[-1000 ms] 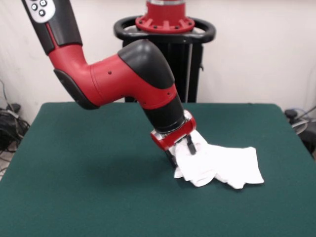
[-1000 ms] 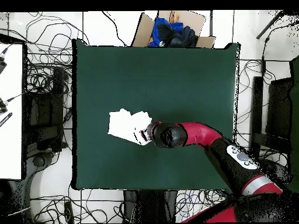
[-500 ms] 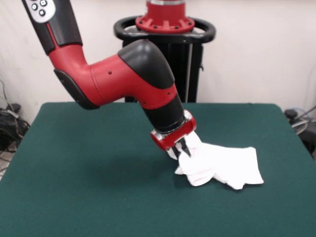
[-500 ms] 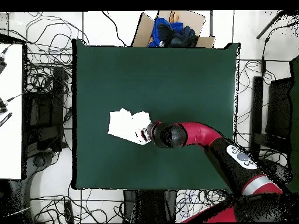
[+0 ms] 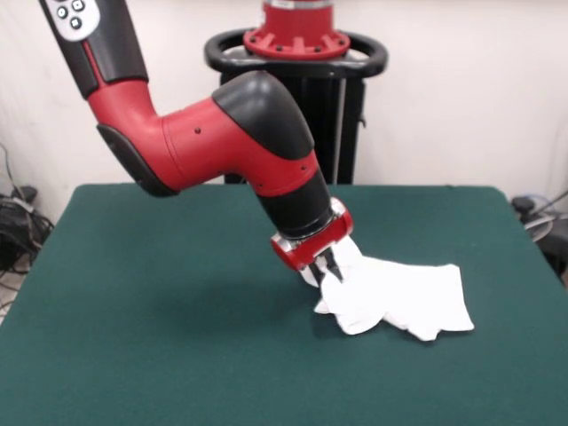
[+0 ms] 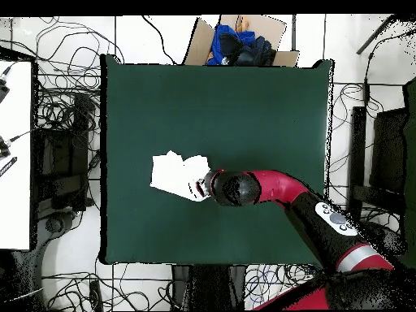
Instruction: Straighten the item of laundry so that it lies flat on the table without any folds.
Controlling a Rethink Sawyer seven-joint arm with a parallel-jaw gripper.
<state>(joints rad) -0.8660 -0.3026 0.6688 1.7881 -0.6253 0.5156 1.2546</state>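
Laundry [image 5: 399, 300]: crumpled white heap (print hidden), mid-table [image 5: 160, 319].
Pincer [image 5: 328, 269]: closed, pinching the heap's raised edge.

We are seeing bright, even light falling from above. The arm [image 5: 222, 142] is throwing a soft dark shadow onto the green desk [image 5: 133, 337]. Nothing is looking blurry, and nothing is glaring.
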